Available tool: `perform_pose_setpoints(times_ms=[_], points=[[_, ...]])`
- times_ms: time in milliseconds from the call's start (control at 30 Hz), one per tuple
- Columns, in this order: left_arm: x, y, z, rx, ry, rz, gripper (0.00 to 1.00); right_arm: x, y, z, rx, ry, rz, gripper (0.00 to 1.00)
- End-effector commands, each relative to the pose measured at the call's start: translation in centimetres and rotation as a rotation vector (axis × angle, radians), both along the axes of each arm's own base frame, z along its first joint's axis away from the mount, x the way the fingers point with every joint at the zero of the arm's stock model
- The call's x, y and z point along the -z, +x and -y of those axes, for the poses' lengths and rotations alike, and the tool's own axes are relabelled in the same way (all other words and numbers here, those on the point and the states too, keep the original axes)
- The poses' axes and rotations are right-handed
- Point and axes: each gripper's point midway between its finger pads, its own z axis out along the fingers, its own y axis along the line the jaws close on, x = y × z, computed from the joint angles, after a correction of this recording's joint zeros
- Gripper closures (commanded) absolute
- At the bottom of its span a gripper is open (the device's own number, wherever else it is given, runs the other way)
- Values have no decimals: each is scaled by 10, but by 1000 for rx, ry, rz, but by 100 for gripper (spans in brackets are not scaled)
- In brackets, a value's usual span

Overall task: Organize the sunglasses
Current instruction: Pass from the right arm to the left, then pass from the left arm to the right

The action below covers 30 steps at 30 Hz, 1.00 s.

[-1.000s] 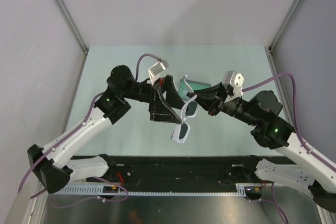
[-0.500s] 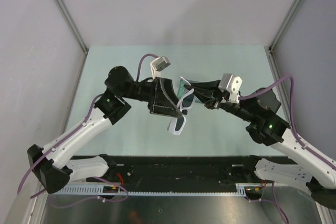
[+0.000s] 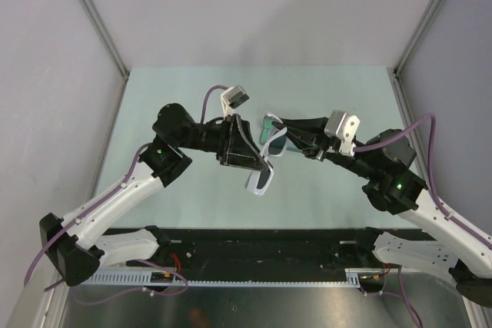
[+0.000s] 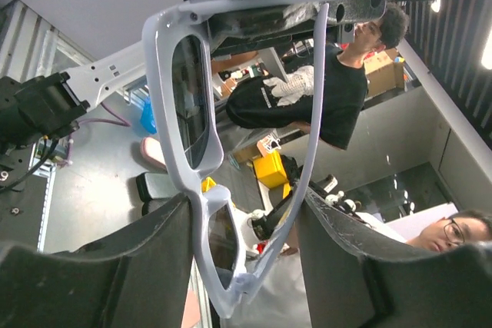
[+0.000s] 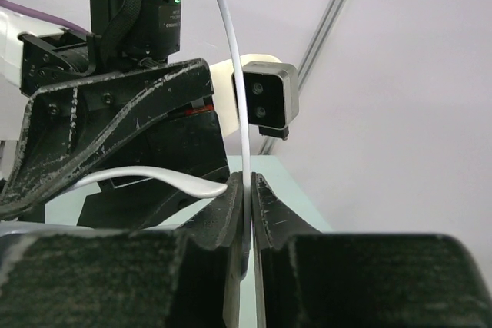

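The sunglasses [image 3: 263, 180] hung in the air over the middle of the counter [image 3: 177, 90], between the two arms and clear of the surface. In the top view the white frame ran slantwise, one dark lens low and toward the near edge, the other higher between the claws.

The right claw [image 3: 283, 130] was pinched nearly flat on one thin white arm of the sunglasses. Its wrist view showed the arm [image 5: 239, 82] rising in a curve out of the closed fingertips [image 5: 231, 197], with no gap to be seen.

The left claw [image 3: 257, 159] came in from the other side, its jaws standing apart with the sunglasses between them. In the left wrist view the frame [image 4: 188, 105] and the other arm ran down between the two black fingers [image 4: 115, 266], each lying close against a finger. I could not tell whether the pads pressed on the plastic or only stood beside it.

From the right wrist, the left claw's scuffed fingers [image 5: 115, 128] filled the left side, just beyond the pinched arm.
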Motion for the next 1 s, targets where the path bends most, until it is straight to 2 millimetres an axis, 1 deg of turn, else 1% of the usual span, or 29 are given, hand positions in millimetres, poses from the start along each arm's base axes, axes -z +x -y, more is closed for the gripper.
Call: perform_pose_setpoints(times_ms=[0,33,67,100,200,467,667,800,867,967], points=[[-16,-10,-6,10,-55,9,44,-32,-11,11,-12,79,37,87],[-18,-10,-5,6,-59,10,46,-32,-12,11,-15,81,32,82],[-17,-10,-5,7,-57,1,49,-33,-12,12,-14,87,30,79],[-19,-10,-4,6,-62,2,50,-34,-12,12,-17,90,30,75],[-19,-10,-3,5,-64,-12,56,-33,-13,12,-24,89,23,71],[-11,-6,1,4,-49,-60,69,-28,-12,12,-16,72,5,71],[-14,-3,3,-3,-55,-66,71,-25,-12,11,-19,65,-3,73],[-12,-2,5,-1,-52,-64,72,-18,-8,9,-10,46,-24,73],[-13,-2,5,0,-55,-59,71,-19,-9,11,-9,49,-23,72],[-11,-2,6,7,-54,-43,68,-22,-11,14,-5,57,-22,69]])
